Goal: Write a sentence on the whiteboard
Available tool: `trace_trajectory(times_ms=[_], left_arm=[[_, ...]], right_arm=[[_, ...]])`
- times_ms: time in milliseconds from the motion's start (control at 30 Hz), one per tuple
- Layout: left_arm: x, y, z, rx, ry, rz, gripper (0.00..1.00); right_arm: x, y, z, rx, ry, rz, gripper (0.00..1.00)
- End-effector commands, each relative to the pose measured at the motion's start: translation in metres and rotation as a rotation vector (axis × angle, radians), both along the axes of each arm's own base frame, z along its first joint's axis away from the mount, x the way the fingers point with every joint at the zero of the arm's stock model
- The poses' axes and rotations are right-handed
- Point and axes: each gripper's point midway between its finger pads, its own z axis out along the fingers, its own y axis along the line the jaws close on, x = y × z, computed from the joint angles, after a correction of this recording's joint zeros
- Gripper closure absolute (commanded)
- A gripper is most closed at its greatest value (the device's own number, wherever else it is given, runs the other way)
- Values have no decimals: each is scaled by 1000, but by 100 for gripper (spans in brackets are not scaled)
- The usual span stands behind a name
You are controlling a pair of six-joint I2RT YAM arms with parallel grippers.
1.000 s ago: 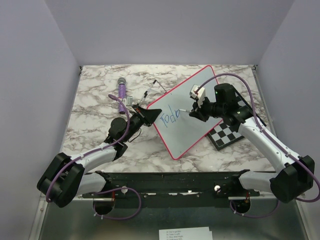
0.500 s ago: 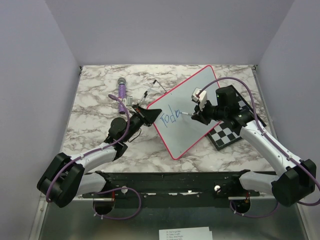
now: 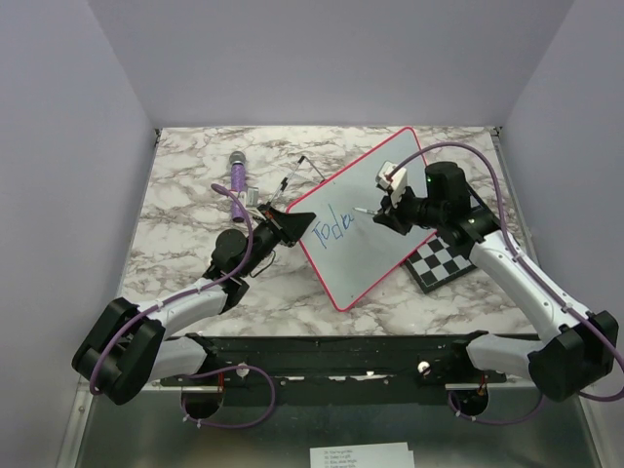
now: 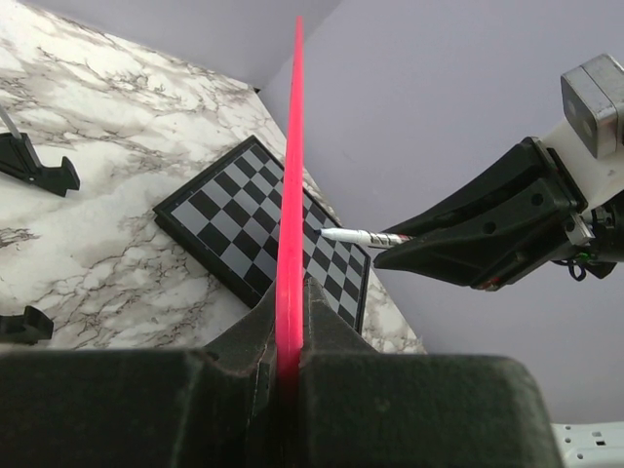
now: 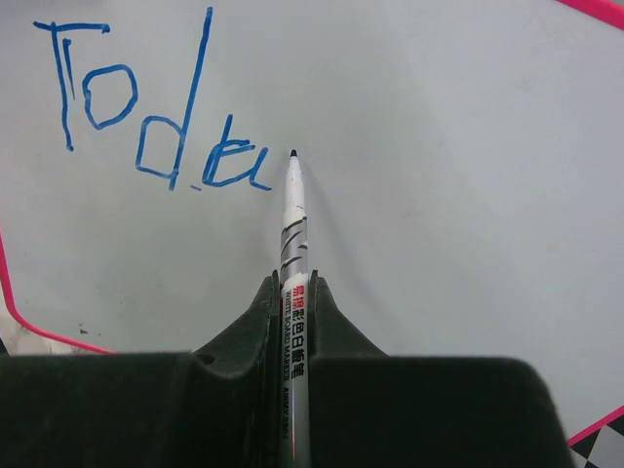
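Observation:
The whiteboard [image 3: 380, 185] is propped up at a tilt, and my left gripper [image 3: 292, 222] is shut on its pink rim [image 4: 291, 185], which runs up between the jaws of the left gripper [image 4: 289, 292]. The sentence [image 3: 331, 226] reads "Toda" in blue [image 5: 146, 117]. My right gripper [image 3: 387, 213] is shut on a white marker [image 5: 292, 244], the barrel pinched where the right gripper [image 5: 293, 283] closes. The marker tip [image 5: 293, 154] sits just right of the last letter. I cannot tell whether it touches the board. The marker [image 4: 361, 236] also shows in the left wrist view.
A black-and-white chessboard [image 3: 444, 261] lies under the whiteboard's right side, and the chessboard [image 4: 224, 229] shows behind the rim too. A purple microphone-like object [image 3: 237, 171] and a thin wire stand [image 3: 297, 171] lie at the back left. Black stand pieces [image 4: 39, 161] rest on the marble.
My right gripper has shifted the marker a little up and to the right, away from the finished "a". The left gripper and the whiteboard have stayed still.

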Motion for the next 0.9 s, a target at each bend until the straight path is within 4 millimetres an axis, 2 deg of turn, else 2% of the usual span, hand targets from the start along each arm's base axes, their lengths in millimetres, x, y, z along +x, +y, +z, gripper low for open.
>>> trace_trajectory(times_ms=[0, 133, 667, 867], left_arm=[[-12, 1, 56, -123, -167, -36, 100], [-12, 2, 55, -121, -167, -35, 100], [-12, 3, 55, -121, -167, -28, 100], [-12, 1, 57, -123, -169, -35, 100]], right_arm=[[13, 5, 10, 23, -14, -11, 99], [15, 6, 3, 14, 4, -12, 99], [-14, -6, -26, -32, 60, 17, 99], [-6, -10, -21, -45, 36, -14, 99]])
